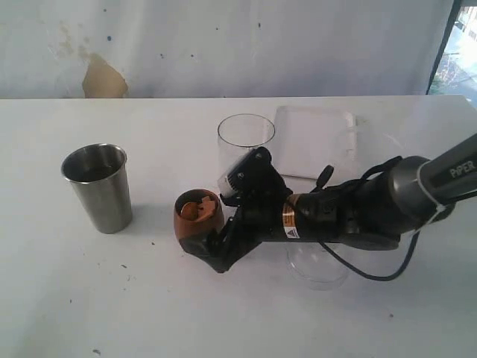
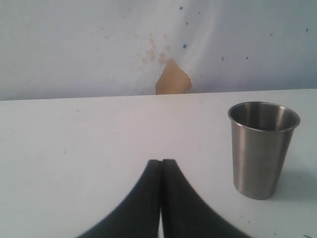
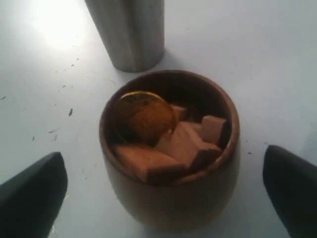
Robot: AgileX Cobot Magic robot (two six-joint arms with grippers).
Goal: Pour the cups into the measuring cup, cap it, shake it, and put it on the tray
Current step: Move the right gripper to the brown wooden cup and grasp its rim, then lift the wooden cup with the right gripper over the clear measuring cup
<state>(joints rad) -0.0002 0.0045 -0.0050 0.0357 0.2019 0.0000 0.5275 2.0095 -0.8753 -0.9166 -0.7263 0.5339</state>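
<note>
While the right jaws sit wide open either side of the wooden cup point(image 3: 168, 148) mid counter point(image 1: 223, 321), the left jaws are clamped shut on nothing near the steel tumbler point(image 2: 262, 148) off left, with the measuring cup point(image 1: 246, 138) just beyond the wooden one.

— What sort of place is this?
— It looks like a robotics lab bench: a plain white table point(image 1: 59, 298), a stained white wall point(image 1: 223, 45) with a tan patch point(image 1: 103, 78), and a black robot arm point(image 1: 402, 195) marked PIPER.
</note>
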